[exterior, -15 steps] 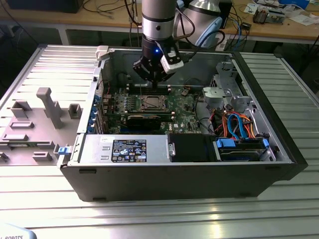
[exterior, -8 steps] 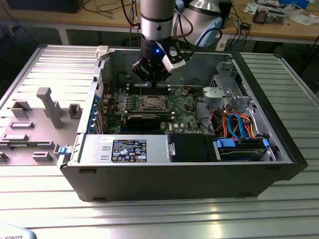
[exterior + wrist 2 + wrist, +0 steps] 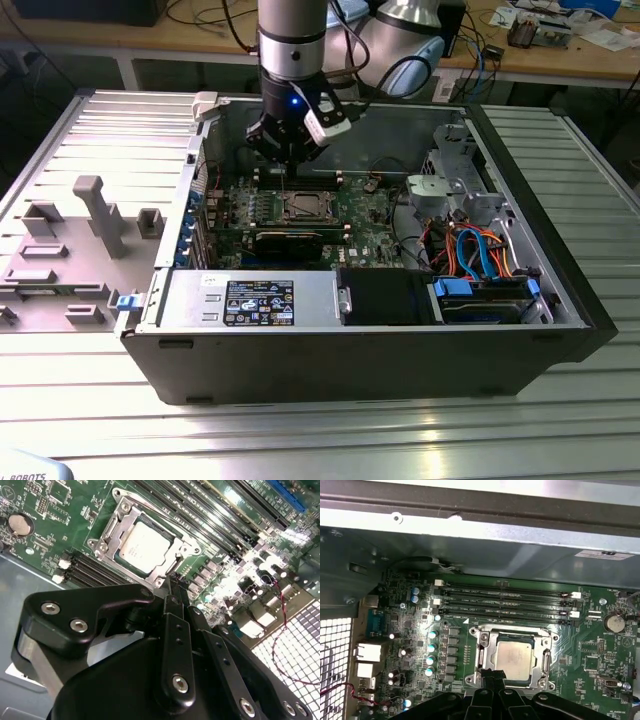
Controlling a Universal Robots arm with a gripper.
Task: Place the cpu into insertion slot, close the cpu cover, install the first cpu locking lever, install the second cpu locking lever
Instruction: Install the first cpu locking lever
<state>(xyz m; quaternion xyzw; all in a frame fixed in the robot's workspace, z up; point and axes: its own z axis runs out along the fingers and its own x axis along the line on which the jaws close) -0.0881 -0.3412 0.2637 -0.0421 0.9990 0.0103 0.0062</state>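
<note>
The cpu (image 3: 512,656) lies flat in the insertion slot (image 3: 513,629) on the green motherboard, its silvery top showing in both wrist views (image 3: 142,547). The cpu cover (image 3: 487,652) lies down around it, so the chip shows through the cover's window (image 3: 112,527). My gripper (image 3: 493,674) is shut, with its black fingertips (image 3: 175,582) together at the socket's edge, close beside a corner of the cover. I cannot tell whether the tips touch a lever. In the exterior view the gripper (image 3: 285,165) hangs inside the open computer case just behind the socket (image 3: 305,207).
Long black memory slots (image 3: 505,600) run beside the socket. A black graphics card (image 3: 290,240) lies in front of it. The power supply (image 3: 250,300) and a drive cage with blue and orange cables (image 3: 480,250) fill the case's front. A grey fixture (image 3: 90,215) stands at the exterior view's left.
</note>
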